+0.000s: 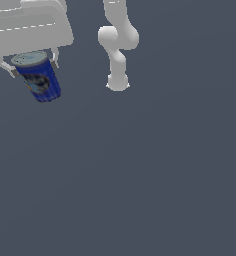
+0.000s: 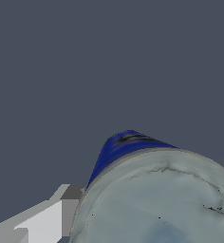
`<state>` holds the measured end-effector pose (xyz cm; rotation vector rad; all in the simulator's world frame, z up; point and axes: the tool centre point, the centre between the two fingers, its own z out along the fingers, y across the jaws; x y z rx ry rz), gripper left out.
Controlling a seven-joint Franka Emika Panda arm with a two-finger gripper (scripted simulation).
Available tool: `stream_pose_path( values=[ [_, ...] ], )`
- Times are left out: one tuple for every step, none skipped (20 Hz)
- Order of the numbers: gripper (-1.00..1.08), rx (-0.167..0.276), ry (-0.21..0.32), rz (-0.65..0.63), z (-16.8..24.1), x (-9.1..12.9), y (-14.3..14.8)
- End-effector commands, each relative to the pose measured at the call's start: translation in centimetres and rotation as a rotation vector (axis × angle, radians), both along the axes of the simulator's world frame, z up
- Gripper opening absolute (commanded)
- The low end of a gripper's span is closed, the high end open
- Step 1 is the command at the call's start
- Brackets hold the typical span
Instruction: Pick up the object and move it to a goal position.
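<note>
I have the small deep-blue cylindrical can with the silvery-grey top [image 1: 39,76] clamped in my white claw [image 1: 34,66], hanging tilted just beneath it, apparently clear of the grey bench [image 1: 140,190]. Its long axis leans bottom-first toward the exterior view's right.

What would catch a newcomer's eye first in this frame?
The deep blue cylindrical can with a silvery-grey top stands out, tilted between the white gripper fingers at the exterior view's upper left. In the wrist view its grey top looms large beside one finger. Elsewhere, only the white arm breaks the plain grey ground.
</note>
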<state>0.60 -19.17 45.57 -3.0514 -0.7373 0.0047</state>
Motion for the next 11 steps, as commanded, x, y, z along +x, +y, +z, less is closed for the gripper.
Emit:
stream_pose_path(
  values=[
    [-1.0,-0.001,-0.003,0.001,1.1,0.0,-0.4],
    [-1.0,-0.002,-0.003,0.0,1.4,0.0,-0.6],
    [-1.0,-0.002,-0.003,0.0,1.6,0.0,-0.7],
    [-1.0,-0.002,-0.003,0.0,1.8,0.0,-0.8],
    [-1.0,-0.002,-0.003,0.0,2.0,0.0,-0.9],
    [-1.0,-0.002,-0.003,0.0,2.1,0.0,-0.9],
    [-1.0,-0.002,-0.003,0.0,2.2,0.1,-1.0],
    [-1.0,-0.002,-0.003,0.0,2.3,0.1,-1.0],
    [-1.0,-0.002,-0.003,0.0,2.4,0.1,-1.1],
    [-1.0,-0.002,-0.003,0.0,2.4,0.1,-1.1],
    [-1.0,-0.002,-0.003,0.0,2.4,0.1,-1.1]
  ],
)
